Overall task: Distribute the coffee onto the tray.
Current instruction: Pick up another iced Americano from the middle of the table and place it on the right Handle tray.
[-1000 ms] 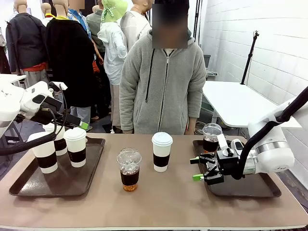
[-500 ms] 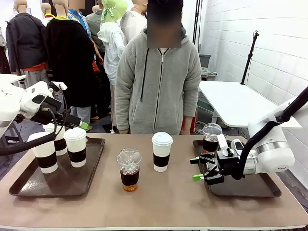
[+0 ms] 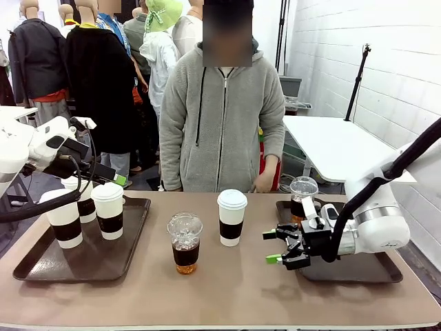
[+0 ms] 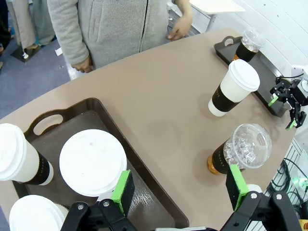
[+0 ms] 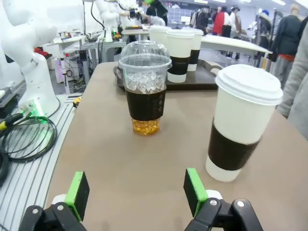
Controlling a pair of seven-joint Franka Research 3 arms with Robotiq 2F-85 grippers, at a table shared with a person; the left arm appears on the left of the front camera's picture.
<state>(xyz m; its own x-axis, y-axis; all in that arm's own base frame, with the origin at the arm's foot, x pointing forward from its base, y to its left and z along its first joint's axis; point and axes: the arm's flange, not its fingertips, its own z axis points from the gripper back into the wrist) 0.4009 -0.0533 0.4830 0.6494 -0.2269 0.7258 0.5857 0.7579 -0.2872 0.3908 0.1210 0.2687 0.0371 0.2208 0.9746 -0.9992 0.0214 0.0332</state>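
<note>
Three white lidded coffee cups [image 3: 109, 210] with dark sleeves stand on the left tray [image 3: 131, 241]. At mid-table are a clear dome-lidded iced coffee [image 3: 185, 241] and a white lidded cup [image 3: 231, 217]. Another iced coffee [image 3: 303, 196] stands on the right tray [image 3: 358, 270]. My right gripper [image 3: 279, 247] is open just left of that tray, level with the table and pointing at the two middle cups [image 5: 145, 91] [image 5: 240, 120]. My left gripper [image 4: 179, 186] hangs open above the left tray's cups [image 4: 92, 162], holding nothing.
A person in a grey hoodie stands at the far edge, one hand [image 3: 264, 181] near the table behind the white cup. Bare tabletop [image 3: 227, 289] lies between the trays in front of the two middle cups. Most of the right tray is bare.
My right gripper has moved left, off the right tray's edge toward the middle cups. The person has shifted a little to the left. My left arm has not moved.
</note>
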